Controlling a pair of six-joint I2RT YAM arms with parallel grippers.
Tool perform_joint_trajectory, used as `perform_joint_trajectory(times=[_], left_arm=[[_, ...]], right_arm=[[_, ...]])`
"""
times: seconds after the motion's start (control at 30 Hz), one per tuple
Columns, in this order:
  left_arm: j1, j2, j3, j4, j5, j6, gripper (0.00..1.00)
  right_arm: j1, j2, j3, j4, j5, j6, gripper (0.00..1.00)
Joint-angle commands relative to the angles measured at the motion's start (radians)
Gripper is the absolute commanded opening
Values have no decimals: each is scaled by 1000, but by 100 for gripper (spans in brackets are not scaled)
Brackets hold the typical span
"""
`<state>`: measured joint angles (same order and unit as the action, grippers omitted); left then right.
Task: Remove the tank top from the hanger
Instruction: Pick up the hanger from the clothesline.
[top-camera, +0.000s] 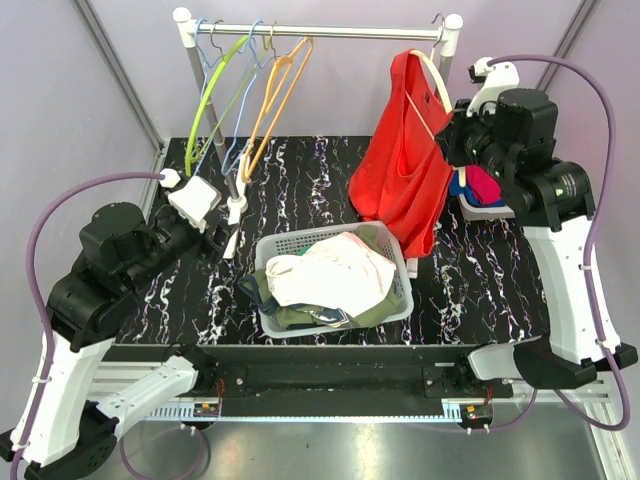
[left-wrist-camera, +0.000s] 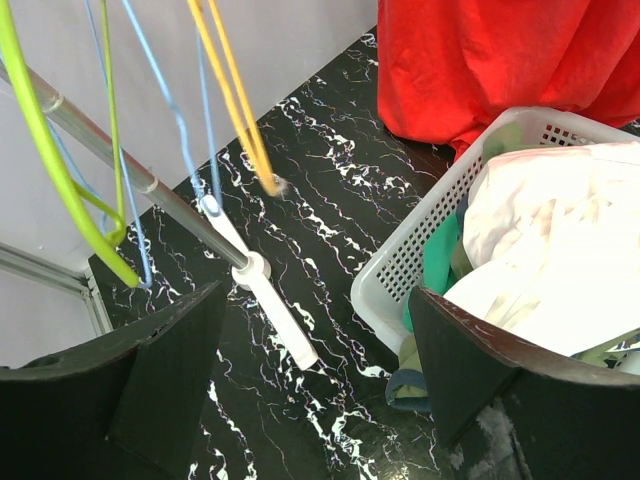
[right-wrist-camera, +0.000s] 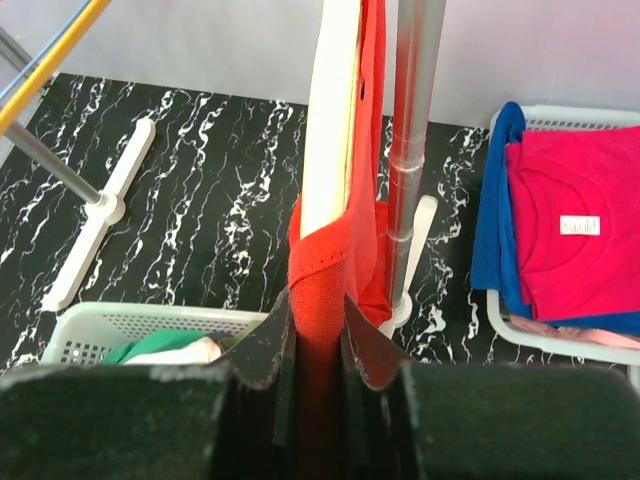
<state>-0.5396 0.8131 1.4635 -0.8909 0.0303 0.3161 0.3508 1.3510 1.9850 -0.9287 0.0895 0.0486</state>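
Note:
A red tank top (top-camera: 405, 170) hangs from a cream hanger (top-camera: 438, 78) at the right end of the clothes rail (top-camera: 330, 32). My right gripper (top-camera: 452, 135) is beside its right edge. In the right wrist view my right gripper (right-wrist-camera: 318, 325) is shut on a red strap (right-wrist-camera: 322, 280) of the tank top, just below the cream hanger (right-wrist-camera: 330, 110). My left gripper (top-camera: 215, 238) is high over the table's left; in the left wrist view it (left-wrist-camera: 315, 345) is open and empty above the black marble table (left-wrist-camera: 320, 200). The tank top's hem (left-wrist-camera: 480, 60) shows there too.
A white basket (top-camera: 277, 248) full of clothes sits mid-table, also in the left wrist view (left-wrist-camera: 410, 265). Green, blue and orange empty hangers (top-camera: 245, 95) hang at the rail's left. A tray with pink and blue folded clothes (right-wrist-camera: 565, 235) is at the right. The rack's post (right-wrist-camera: 412, 120) stands beside my right gripper.

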Motion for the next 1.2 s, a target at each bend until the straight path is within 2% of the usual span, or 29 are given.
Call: perform_joint_trajectory(times=[0.0, 0.2, 0.43, 0.7, 0.93, 1.17], left_arm=[[4, -6, 24, 32, 25, -11, 80], [4, -9, 15, 33, 11, -5, 80], [6, -3, 20, 38, 2, -6, 80], [15, -2, 20, 41, 8, -12, 80], [23, 0, 24, 41, 19, -15, 80], [26, 14, 55, 37, 37, -26, 80]], right_arm=[[-6, 45, 70, 65, 49, -33, 0], [-6, 138, 118, 102, 87, -107, 0], [-6, 204, 211, 224, 35, -150, 0], [-6, 224, 238, 306, 24, -156, 0], [-4, 96, 96, 217, -49, -73, 0], [-6, -81, -112, 113, -229, 22, 0]])
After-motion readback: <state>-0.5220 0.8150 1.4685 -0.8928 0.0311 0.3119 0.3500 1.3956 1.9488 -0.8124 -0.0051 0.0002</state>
